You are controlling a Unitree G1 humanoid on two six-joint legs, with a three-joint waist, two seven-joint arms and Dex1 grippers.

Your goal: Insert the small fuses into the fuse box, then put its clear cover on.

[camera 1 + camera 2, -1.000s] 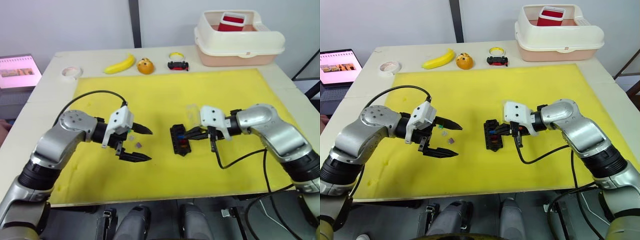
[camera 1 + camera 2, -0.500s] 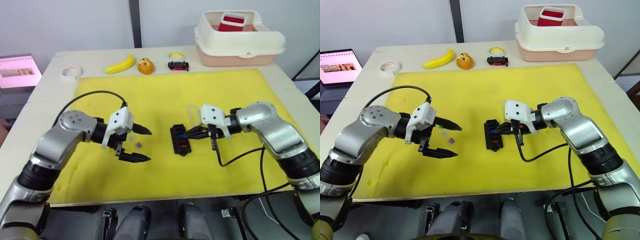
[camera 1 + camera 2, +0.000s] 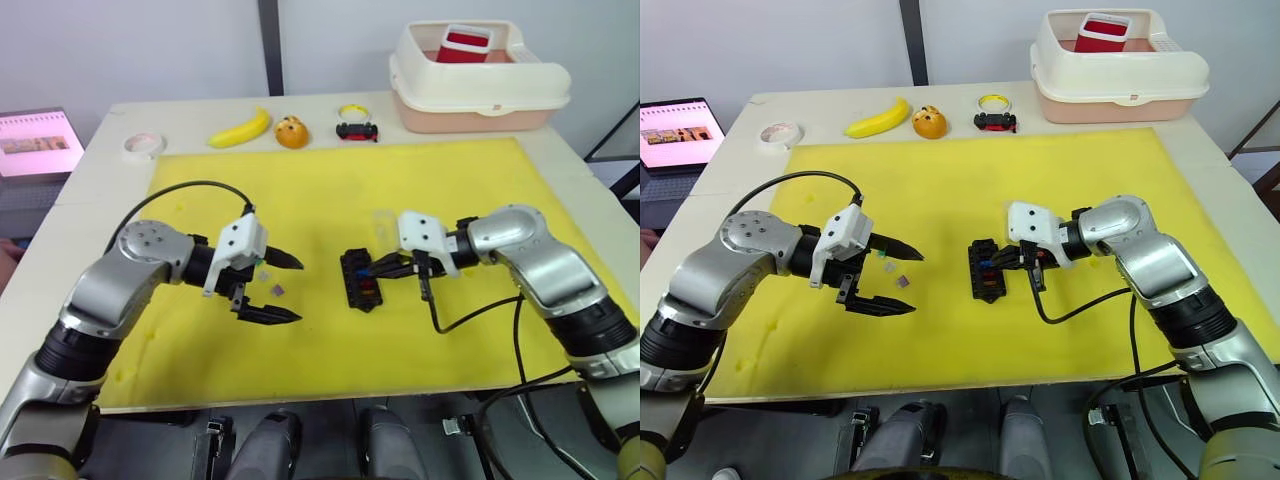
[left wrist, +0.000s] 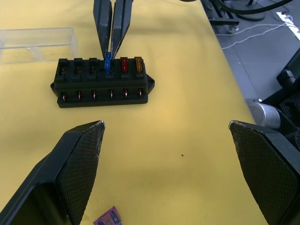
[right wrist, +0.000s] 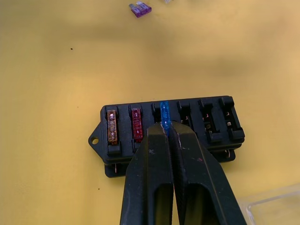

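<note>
The black fuse box (image 3: 360, 280) lies in the middle of the yellow mat (image 3: 330, 190). An orange fuse (image 5: 112, 126) and a red fuse (image 5: 136, 124) sit in the two slots at one end. My right gripper (image 5: 168, 127) is shut on a blue fuse (image 5: 164, 111) that stands in the third slot. The clear cover (image 4: 37, 43) lies on the mat just behind the box. My left gripper (image 3: 300, 290) hovers open to the left of the box. A purple fuse (image 3: 278, 288) lies on the mat between its fingers, and a small pale fuse (image 3: 262, 266) lies close by.
Behind the mat, on the table, lie a banana (image 3: 240, 129), an orange toy (image 3: 290, 131), a yellow ring (image 3: 350, 110), a black-and-red toy car (image 3: 356, 130) and a tape roll (image 3: 143, 145). A cream tub (image 3: 478, 80) stands at the back right. A laptop (image 3: 38, 143) sits at the far left.
The right gripper has shifted very slightly left at the fuse box, still pinching the blue fuse. The left arm has not moved.
</note>
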